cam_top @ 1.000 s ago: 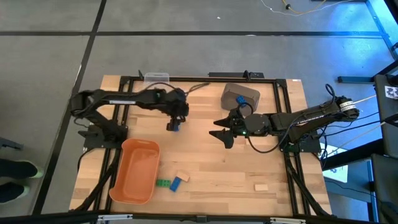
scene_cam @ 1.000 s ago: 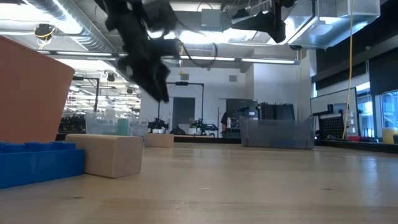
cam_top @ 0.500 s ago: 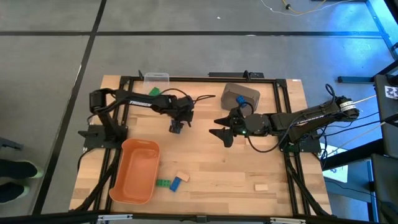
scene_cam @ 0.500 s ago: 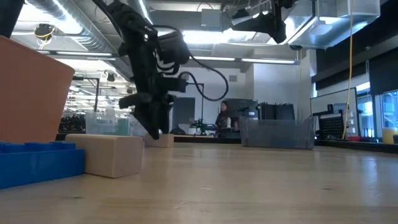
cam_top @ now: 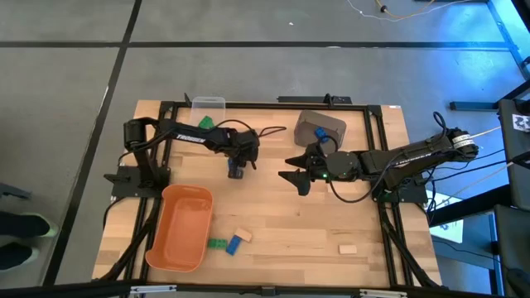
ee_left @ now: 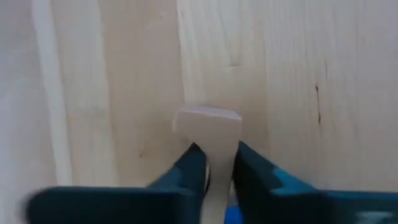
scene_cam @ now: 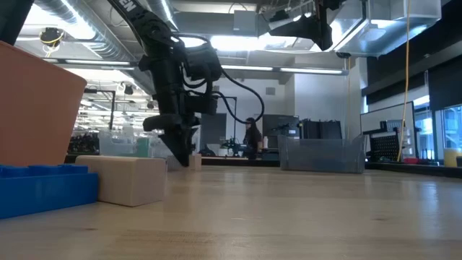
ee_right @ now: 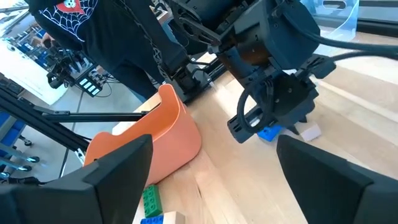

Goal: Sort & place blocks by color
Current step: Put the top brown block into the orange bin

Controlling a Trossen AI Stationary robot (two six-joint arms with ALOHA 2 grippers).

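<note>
My left gripper (ee_left: 216, 152) is down at the table's middle left, shut on a pale tan wood block (ee_left: 208, 124) that lies on the tabletop; the same block shows in the right wrist view (ee_right: 309, 131). A blue block (ee_right: 270, 132) lies right beside it under the gripper (cam_top: 236, 170). My right gripper (cam_top: 295, 175) hovers open at the table's middle with nothing between its fingers. More blocks lie near the front: green (cam_top: 217, 243), blue (cam_top: 234, 244), tan (cam_top: 243, 235) and tan (cam_top: 347, 247). My left gripper pinches the tan block by two opposite sides (ee_left: 219, 163) between its two fingers (ee_left: 191, 163). The fingers come from above, pointing down. The block's underside rests on the tabletop, and its far end sticks out past the fingertips.
An orange tub (cam_top: 182, 228) stands at the near left. A dark grey bin (cam_top: 319, 128) stands at the far middle right. A clear container (cam_top: 207, 106) at the far left holds a green block (cam_top: 204, 122). Bare wood lies between the arms and the front edge.
My left gripper has come down to the tabletop and shifted slightly toward the table's right edge, ending over the tan block beside the blue one. Its arm has stretched out lower across the table.
</note>
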